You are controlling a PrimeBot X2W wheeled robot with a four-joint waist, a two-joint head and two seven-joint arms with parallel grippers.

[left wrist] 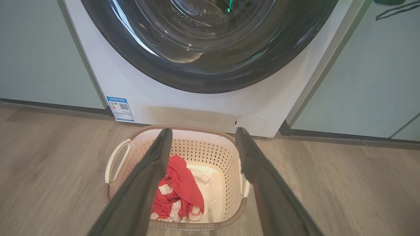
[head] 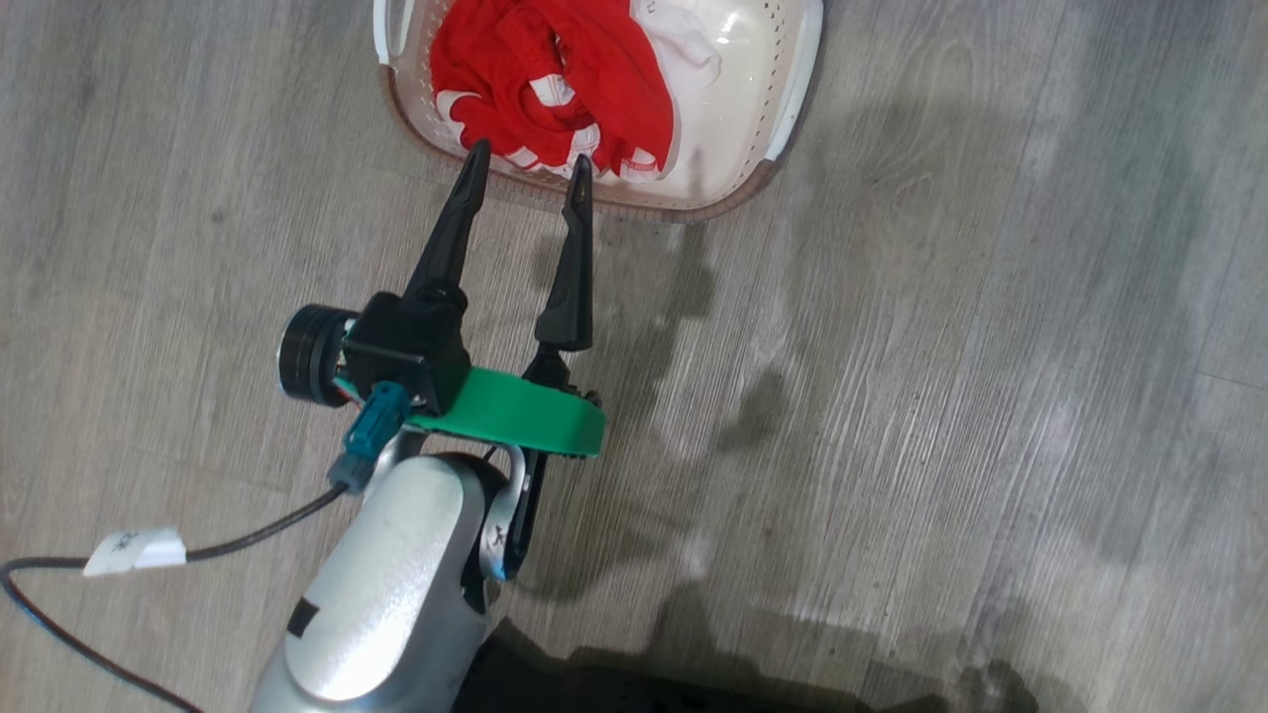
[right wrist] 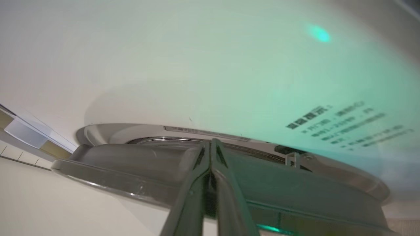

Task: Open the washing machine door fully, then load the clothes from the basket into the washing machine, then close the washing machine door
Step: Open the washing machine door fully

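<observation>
The cream basket (head: 693,206) stands on the floor at the top of the head view, with the red, white-striped clothes (head: 555,69) and a white piece in it. My left gripper (head: 530,158) is open, its tips hovering over the basket's near rim and the red cloth. In the left wrist view the left gripper (left wrist: 203,131) frames the basket (left wrist: 213,154) and clothes (left wrist: 180,183) below the washing machine (left wrist: 183,105) and its black-rimmed door (left wrist: 203,82). My right gripper (right wrist: 210,142) is shut, its tips at the door (right wrist: 131,164) rim's edge, against the machine's front (right wrist: 197,65).
Pale teal cabinets (left wrist: 39,55) flank the washer. A small round white flap (left wrist: 251,123) and a blue sticker (left wrist: 120,108) sit low on its front. A black cable with a white tag (head: 134,550) hangs from my left wrist above the wood floor.
</observation>
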